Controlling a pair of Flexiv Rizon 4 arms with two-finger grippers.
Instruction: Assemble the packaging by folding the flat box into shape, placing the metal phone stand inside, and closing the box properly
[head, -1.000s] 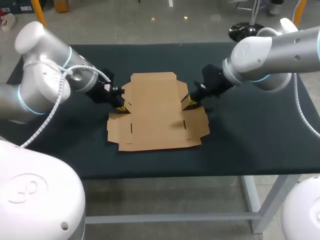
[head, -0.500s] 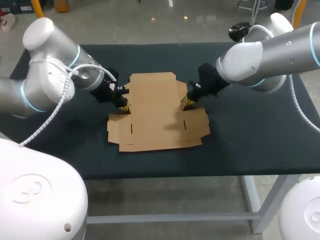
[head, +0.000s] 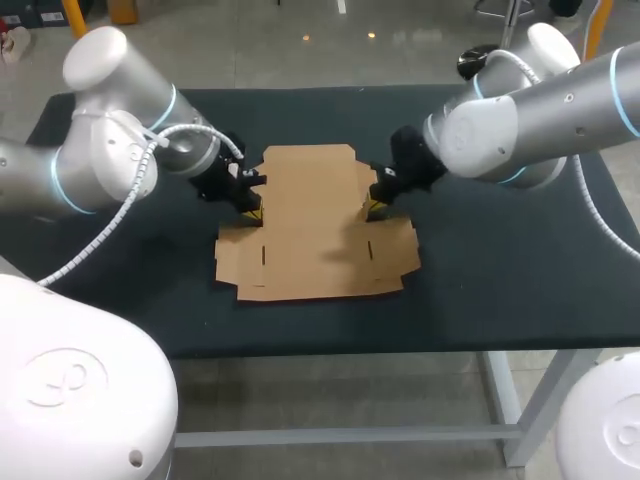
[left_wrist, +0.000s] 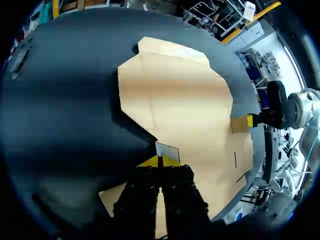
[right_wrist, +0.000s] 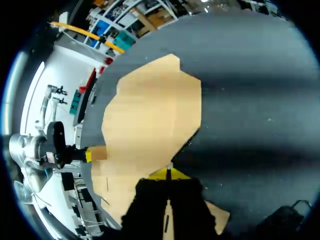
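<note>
The flat box (head: 310, 225) lies on the table (head: 500, 270), long axis near-to-far, tapered end far. The left tool (head: 250, 212) and right tool (head: 374, 207) each pinch a side flap.

Access around the flat box: side edges taken, near and far edges open.

The flat box (head: 312, 235) lies low on the table (head: 500, 275), so its middle panel is open from above. The left gripper (head: 251, 213) pinches the box's left side flap and the right gripper (head: 372, 208) pinches the right one. The left arm (head: 110, 160) and right arm (head: 520, 120) slant in over the table's far-left and far-right parts and bar those approaches. Bare table top shows along the box's near edge, behind its far edge, and broadly at near left and near right.
</note>
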